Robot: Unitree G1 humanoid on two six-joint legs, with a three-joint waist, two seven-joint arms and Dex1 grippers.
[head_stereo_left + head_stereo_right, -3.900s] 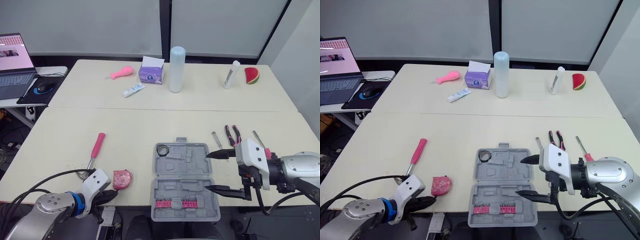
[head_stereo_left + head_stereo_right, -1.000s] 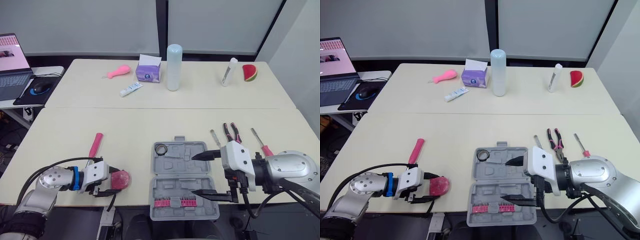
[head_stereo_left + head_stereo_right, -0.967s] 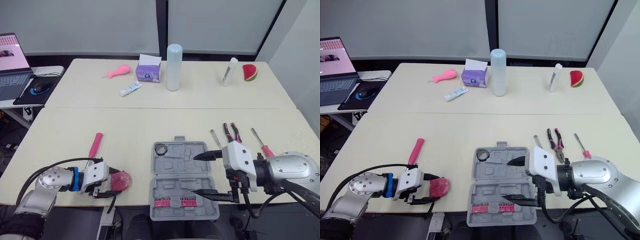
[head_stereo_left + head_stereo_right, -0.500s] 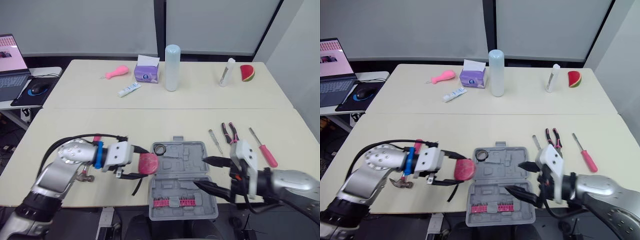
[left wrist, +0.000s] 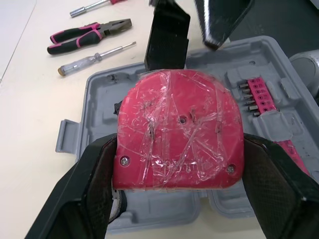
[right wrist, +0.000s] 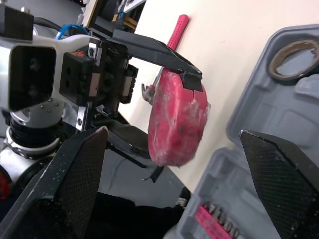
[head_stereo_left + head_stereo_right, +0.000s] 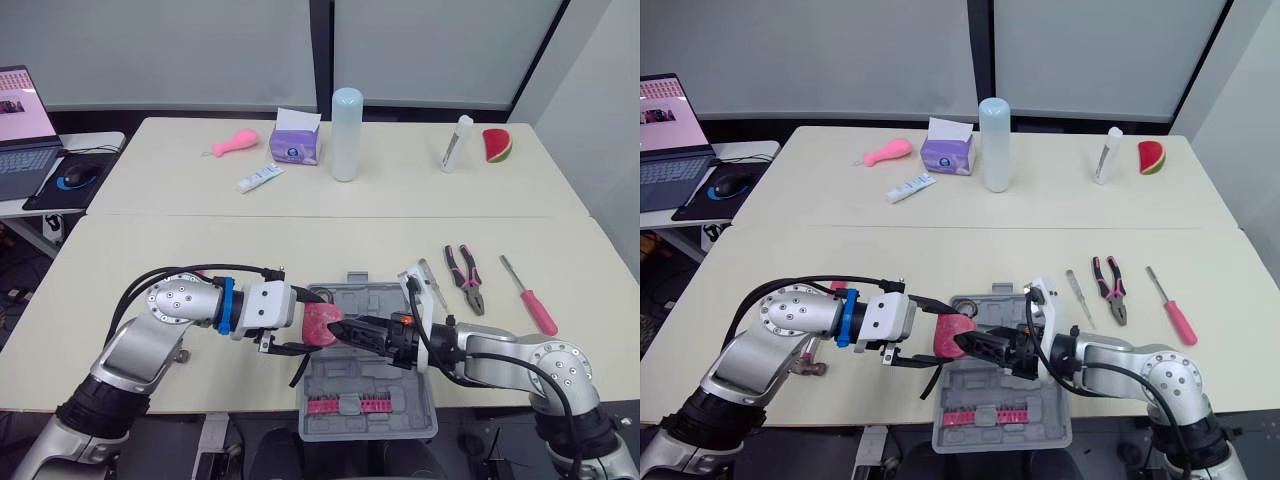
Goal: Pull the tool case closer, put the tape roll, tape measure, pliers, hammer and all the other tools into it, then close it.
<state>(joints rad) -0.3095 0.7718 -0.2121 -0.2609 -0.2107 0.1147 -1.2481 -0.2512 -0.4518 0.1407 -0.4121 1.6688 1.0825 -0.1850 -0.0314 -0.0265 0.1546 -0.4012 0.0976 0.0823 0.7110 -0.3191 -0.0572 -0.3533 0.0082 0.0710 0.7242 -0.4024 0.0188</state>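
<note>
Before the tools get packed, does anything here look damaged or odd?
The red tape measure, held in the left tool above the open grey plastic tool case, is wrapped in crinkled clear tape, as if patched. Nothing else stands out.

No legible txt, brand or nos. anywhere. Print on purple box (image 7: pixel 294 148), far table at 12 o'clock, too small to read. Same for white tube (image 7: pixel 264 179), at 8 o'clock of box. Laptop screen (image 7: pixel 25 100), 10 o'clock of scene, shows pink page, wording unreadable.
</note>
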